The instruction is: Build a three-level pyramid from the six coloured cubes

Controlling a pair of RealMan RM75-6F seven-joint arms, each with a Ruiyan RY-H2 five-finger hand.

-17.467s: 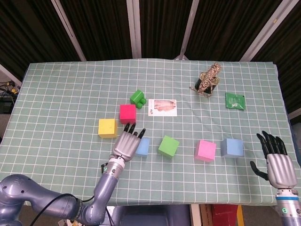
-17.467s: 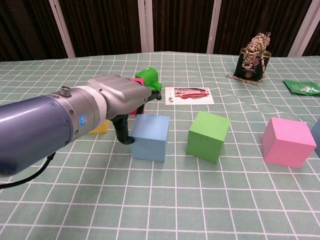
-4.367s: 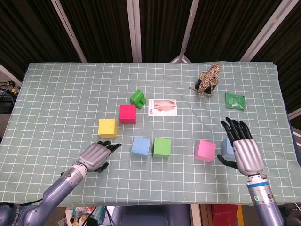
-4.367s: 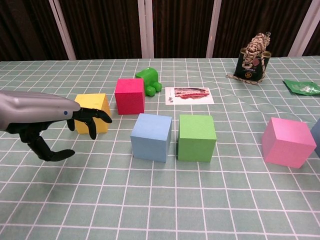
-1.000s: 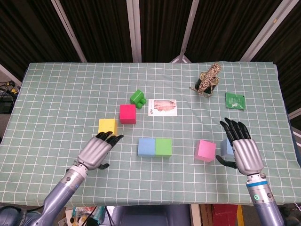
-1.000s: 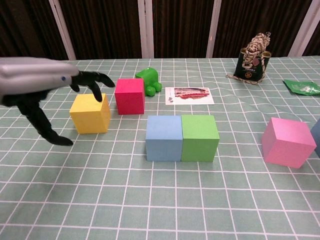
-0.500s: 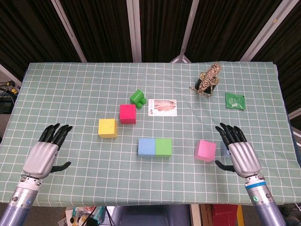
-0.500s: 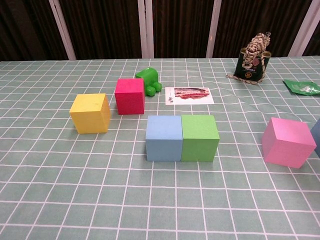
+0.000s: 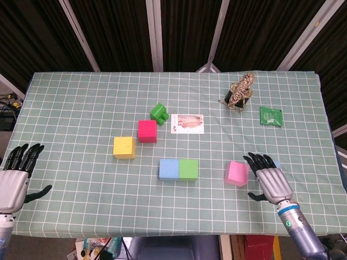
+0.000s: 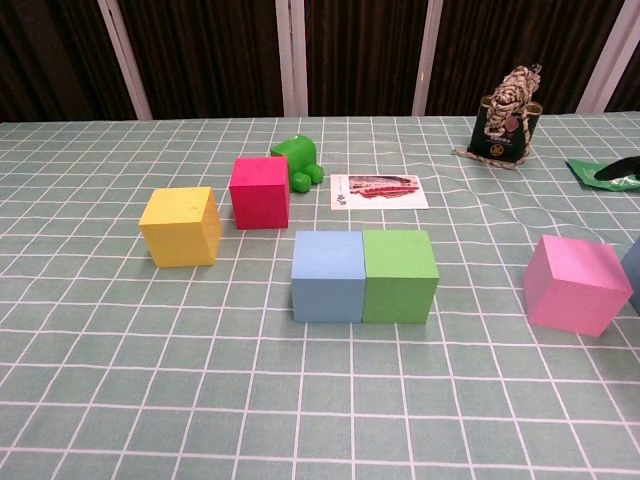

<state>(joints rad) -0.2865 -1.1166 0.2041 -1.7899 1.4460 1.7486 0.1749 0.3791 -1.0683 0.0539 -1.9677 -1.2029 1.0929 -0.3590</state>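
- Right hand (image 9: 268, 180) hovered with fingers spread just right of the pink cube (image 9: 237, 173), covering most of the darker blue cube (image 9: 276, 164); whether it touched either could not be told.
- Left hand (image 9: 14, 176) sat at the table's left edge, fingers apart, holding nothing.
- Light blue cube (image 9: 169, 169) and green cube (image 9: 188, 169) stood touching side by side; yellow cube (image 9: 123, 147) and red cube (image 9: 147, 130) stood apart behind them.
- Printed card (image 9: 187, 123) bore writing too small to read.
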